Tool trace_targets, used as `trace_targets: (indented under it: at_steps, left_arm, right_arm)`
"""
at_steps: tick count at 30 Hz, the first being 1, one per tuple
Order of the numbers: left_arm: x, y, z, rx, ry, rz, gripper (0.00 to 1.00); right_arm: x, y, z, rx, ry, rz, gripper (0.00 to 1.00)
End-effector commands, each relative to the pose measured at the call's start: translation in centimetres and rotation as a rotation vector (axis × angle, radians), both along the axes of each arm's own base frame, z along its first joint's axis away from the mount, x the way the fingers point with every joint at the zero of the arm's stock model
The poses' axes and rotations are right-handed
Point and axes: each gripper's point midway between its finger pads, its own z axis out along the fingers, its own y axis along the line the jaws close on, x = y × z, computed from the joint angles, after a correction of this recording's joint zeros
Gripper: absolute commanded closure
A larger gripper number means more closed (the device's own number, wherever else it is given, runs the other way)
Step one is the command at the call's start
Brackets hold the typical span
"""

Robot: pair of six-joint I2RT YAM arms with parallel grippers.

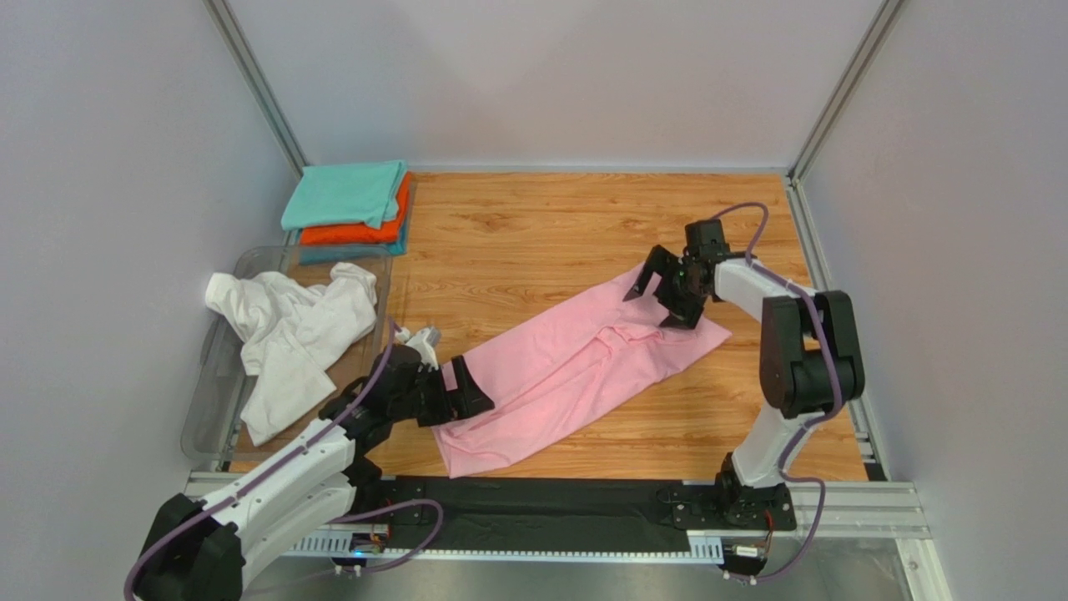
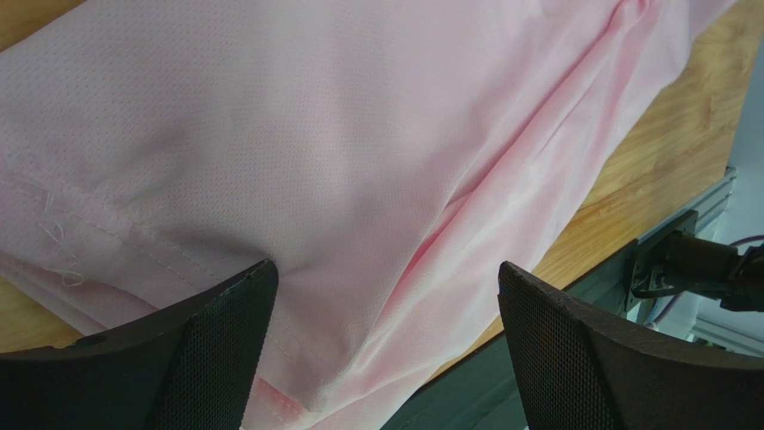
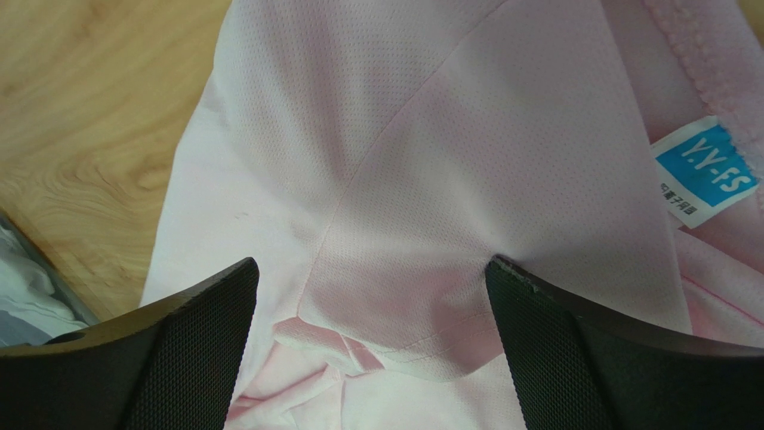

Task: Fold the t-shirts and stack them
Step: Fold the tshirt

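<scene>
The light pink t-shirt lies folded lengthwise in a long strip running diagonally across the wooden table. My left gripper is open at its near-left hem end, and the wrist view shows pink cloth between the spread fingers. My right gripper is open over the far-right collar end, where a sleeve seam and a blue label show. A crumpled white t-shirt lies at the left. Teal, orange and blue tees sit folded in a stack at back left.
A clear plastic bin holds the white shirt at the table's left edge. The metal frame rail runs along the near edge, and it also shows in the left wrist view. Grey walls enclose the table on three sides.
</scene>
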Motion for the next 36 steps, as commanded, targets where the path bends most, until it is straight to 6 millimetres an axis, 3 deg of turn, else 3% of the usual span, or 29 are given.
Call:
trace_targets:
  at_steps: [1,2,3,4,5,6,8,9,11,12,13,16,18,19,20,22,23,24,25,26,29,36]
  left_arm:
    - [-2.7,0.9,-2.2,0.045,0.127,0.020,0.00]
    - [-3.0,0.5,-2.2,0.042,0.132,0.020,0.00]
    - [-3.1,0.2,-2.4,0.036,0.127,0.016,0.00]
    - [-3.3,0.0,-2.5,0.036,0.129,0.011,0.00]
    - [-3.9,-0.7,-2.6,0.030,0.136,-0.007,0.00]
    - [-4.1,-1.1,-2.7,0.023,0.140,-0.019,0.00]
    - [-5.1,-2.1,-2.9,0.020,0.157,-0.046,0.00]
    - [-5.3,-2.6,-2.6,0.009,0.151,-0.056,0.00]
    - [-6.1,-3.4,-2.5,0.012,0.147,-0.079,0.00]
    - [-6.1,-4.0,-2.0,0.006,0.136,-0.087,0.00]
    - [-6.0,-4.2,-1.9,0.012,0.122,-0.082,0.00]
    - [-7.0,-5.8,-1.5,0.003,0.114,-0.127,0.00]
    - [-7.0,-6.9,-1.5,-0.011,0.117,-0.146,0.00]
    - [-7.2,-7.4,-1.4,-0.017,0.119,-0.156,0.00]
    - [-7.4,-8.6,-1.0,-0.033,0.108,-0.180,0.00]
    - [-8.1,-9.9,-0.7,-0.034,0.092,-0.219,0.00]
    - [-8.4,-10.3,-1.3,-0.011,0.103,-0.232,0.00]
    - [-8.3,-11.5,-0.4,-0.029,0.091,-0.246,0.00]
    - [-9.0,-12.0,-1.2,0.001,0.105,-0.273,0.00]
    - [-9.0,-13.2,-0.5,-0.019,0.093,-0.287,0.00]
    - [-9.7,-15.0,-0.7,-0.001,0.101,-0.334,0.00]
    - [-10.7,-16.7,-1.2,0.010,0.109,-0.380,0.00]
  right_arm:
    - [1.9,0.1,-3.0,-0.038,0.019,0.091,0.00]
    - [2.1,0.3,-4.0,-0.044,0.044,0.122,0.00]
    - [4.0,0.9,-3.0,-0.041,0.006,0.138,0.00]
    - [4.7,1.1,-3.0,-0.045,0.008,0.144,0.00]
    - [4.5,1.5,-4.2,-0.053,0.048,0.172,0.00]
    - [6.6,2.1,-3.1,-0.050,0.006,0.183,0.00]
    - [7.0,2.8,-4.9,-0.056,0.065,0.210,0.00]
    - [8.9,3.5,-4.0,-0.049,0.038,0.219,0.00]
    - [9.6,4.4,-4.1,-0.054,0.054,0.249,0.00]
    - [9.7,4.6,-5.5,-0.069,0.082,0.260,0.00]
    - [11.4,5.6,-4.3,-0.070,0.035,0.276,0.00]
    - [12.9,7.4,-5.0,-0.073,0.040,0.322,0.00]
    - [13.3,8.5,-4.9,-0.068,0.044,0.351,0.00]
    - [13.2,9.3,-6.0,-0.067,0.062,0.367,0.00]
    - [14.5,10.2,-4.7,-0.058,0.019,0.375,0.00]
    - [14.8,11.6,-5.3,-0.045,0.016,0.392,0.00]
    - [15.7,12.4,-4.6,-0.035,-0.017,0.395,0.00]
    - [15.9,13.1,-4.4,-0.020,-0.027,0.404,0.00]
    - [16.3,14.2,-4.4,-0.007,-0.043,0.412,0.00]
    - [16.5,14.8,-4.2,-0.002,-0.054,0.418,0.00]
    - [16.6,17.1,-4.6,-0.001,-0.084,0.451,0.00]
    - [17.5,21.1,-4.5,-0.034,-0.203,0.506,0.00]
